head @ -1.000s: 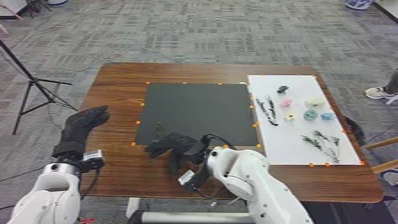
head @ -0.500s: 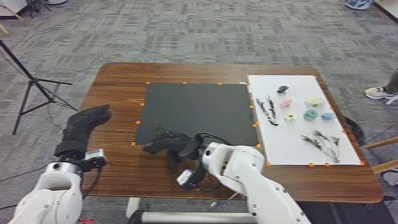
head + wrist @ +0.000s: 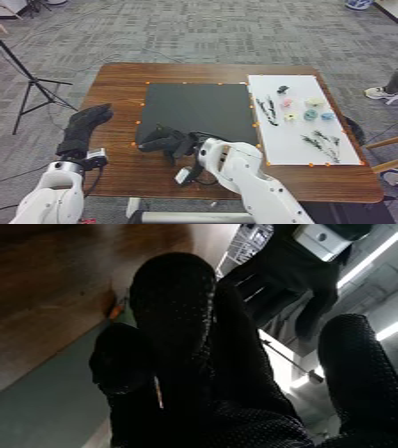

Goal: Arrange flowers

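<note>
The right hand (image 3: 164, 140), in a black glove, is held low over the near left corner of a dark board (image 3: 197, 107), its fingers loosely extended; whether anything is gripped cannot be told. A small green sprig (image 3: 160, 128) seems to be set just beyond it, on the board. That corner is partly covered by the hand. To the board's right, on a white sheet (image 3: 275, 155), are laid dark branches (image 3: 270, 112), green stems (image 3: 325, 145) and separate flower heads: black (image 3: 282, 89), pink (image 3: 286, 103), cream (image 3: 314, 102), yellow (image 3: 290, 116), teal (image 3: 310, 115) and light blue (image 3: 327, 116). The brown table (image 3: 124, 175) is flanked by a black tripod (image 3: 32, 80) at left. In the right wrist view, strip lights (image 3: 366, 266) and an orange marker (image 3: 116, 310) at the board's edge are seen. There, the left hand (image 3: 282, 281) is seen farther off, its fingers relaxed and slightly spread; in the head view, it is held over the table's left side.
</note>
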Controlling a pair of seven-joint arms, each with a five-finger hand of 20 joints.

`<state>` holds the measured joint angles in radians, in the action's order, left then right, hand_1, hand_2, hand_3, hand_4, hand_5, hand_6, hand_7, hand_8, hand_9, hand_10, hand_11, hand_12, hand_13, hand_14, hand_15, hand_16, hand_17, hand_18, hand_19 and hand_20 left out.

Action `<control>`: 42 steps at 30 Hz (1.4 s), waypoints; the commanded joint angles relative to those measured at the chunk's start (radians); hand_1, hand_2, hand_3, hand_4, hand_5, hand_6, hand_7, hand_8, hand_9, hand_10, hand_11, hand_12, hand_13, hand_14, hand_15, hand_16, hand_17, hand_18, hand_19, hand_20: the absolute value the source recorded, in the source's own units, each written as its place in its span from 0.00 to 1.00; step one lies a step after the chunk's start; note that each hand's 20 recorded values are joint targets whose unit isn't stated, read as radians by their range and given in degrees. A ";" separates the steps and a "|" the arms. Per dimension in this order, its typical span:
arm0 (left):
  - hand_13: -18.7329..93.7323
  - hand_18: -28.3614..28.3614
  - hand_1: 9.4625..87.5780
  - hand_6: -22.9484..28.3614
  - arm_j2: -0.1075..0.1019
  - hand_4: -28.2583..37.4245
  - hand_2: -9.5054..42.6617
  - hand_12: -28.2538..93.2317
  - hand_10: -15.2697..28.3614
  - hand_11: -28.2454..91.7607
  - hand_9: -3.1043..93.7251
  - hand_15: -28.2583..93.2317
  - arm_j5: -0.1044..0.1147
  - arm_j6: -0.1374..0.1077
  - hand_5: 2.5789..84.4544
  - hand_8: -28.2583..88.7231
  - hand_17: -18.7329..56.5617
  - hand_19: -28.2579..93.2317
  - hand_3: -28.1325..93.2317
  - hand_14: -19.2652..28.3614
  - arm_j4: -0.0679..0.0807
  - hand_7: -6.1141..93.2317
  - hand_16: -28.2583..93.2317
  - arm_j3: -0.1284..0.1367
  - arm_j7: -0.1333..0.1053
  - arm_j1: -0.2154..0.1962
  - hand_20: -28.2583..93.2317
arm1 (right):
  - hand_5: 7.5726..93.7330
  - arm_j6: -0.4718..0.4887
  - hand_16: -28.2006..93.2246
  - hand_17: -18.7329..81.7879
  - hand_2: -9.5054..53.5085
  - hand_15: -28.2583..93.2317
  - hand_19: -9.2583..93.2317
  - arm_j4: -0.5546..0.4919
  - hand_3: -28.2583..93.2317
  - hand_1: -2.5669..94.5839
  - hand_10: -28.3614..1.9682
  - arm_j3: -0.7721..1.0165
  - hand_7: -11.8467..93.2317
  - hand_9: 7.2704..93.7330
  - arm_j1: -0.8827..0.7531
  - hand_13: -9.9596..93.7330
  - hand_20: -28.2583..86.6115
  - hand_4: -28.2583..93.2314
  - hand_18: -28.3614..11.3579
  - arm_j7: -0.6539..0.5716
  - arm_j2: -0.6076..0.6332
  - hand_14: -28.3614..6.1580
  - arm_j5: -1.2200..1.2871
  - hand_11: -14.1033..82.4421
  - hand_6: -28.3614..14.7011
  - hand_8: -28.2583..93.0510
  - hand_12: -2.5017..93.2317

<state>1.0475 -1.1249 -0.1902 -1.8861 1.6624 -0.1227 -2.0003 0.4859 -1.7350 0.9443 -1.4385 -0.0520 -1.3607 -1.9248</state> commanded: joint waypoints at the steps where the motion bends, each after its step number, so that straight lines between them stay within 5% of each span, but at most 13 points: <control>1: 0.48 0.73 0.14 0.53 0.008 0.01 0.20 0.32 0.68 0.40 0.53 0.38 0.008 0.003 0.55 0.17 0.26 0.29 0.79 0.79 -0.009 0.22 0.23 0.009 -0.005 -0.010 0.35 | 0.54 0.007 0.48 0.75 0.40 0.62 1.00 -0.031 0.74 0.16 0.46 -0.007 0.22 0.56 -0.003 0.98 0.63 0.13 0.19 -0.025 0.051 0.59 0.011 0.22 0.53 0.17 0.10; 11: 0.48 0.73 0.14 0.53 0.013 0.01 0.20 0.32 0.68 0.40 0.53 0.38 0.007 0.005 0.55 0.17 0.26 0.29 0.79 0.79 -0.007 0.22 0.23 0.001 -0.006 0.002 0.35 | 0.55 0.069 0.49 0.75 0.39 0.62 1.00 0.008 0.74 0.16 0.47 -0.004 0.22 0.57 0.004 0.99 0.64 0.13 0.20 -0.039 0.051 0.60 -0.046 0.22 0.52 0.17 0.10; 31: 0.48 0.73 0.14 0.53 0.020 0.01 0.20 0.33 0.68 0.40 0.53 0.38 0.007 0.011 0.55 0.17 0.26 0.29 0.79 0.79 -0.005 0.22 0.23 -0.003 -0.007 0.007 0.35 | 0.55 0.040 0.49 0.75 0.39 0.62 1.00 0.051 0.73 0.17 0.47 0.004 0.22 0.56 0.020 0.99 0.64 0.13 0.20 -0.031 -0.003 0.60 -0.077 0.22 0.52 0.17 0.10; 42: 0.48 0.73 0.14 0.53 0.019 0.01 0.20 0.33 0.68 0.40 0.53 0.38 0.009 0.010 0.55 0.17 0.26 0.29 0.79 0.79 -0.016 0.22 0.23 0.008 -0.005 -0.008 0.35 | 0.56 0.081 0.49 0.75 0.37 0.61 1.00 -0.171 0.73 0.16 0.45 0.159 0.22 0.59 -0.037 0.99 0.64 0.14 0.20 -0.122 0.123 0.61 0.140 0.22 0.52 0.17 0.10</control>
<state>1.0586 -1.1209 -0.1882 -1.8895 1.6652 -0.1288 -1.9967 0.5293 -1.7613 0.9601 -1.4319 -0.1431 -1.3185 -1.8821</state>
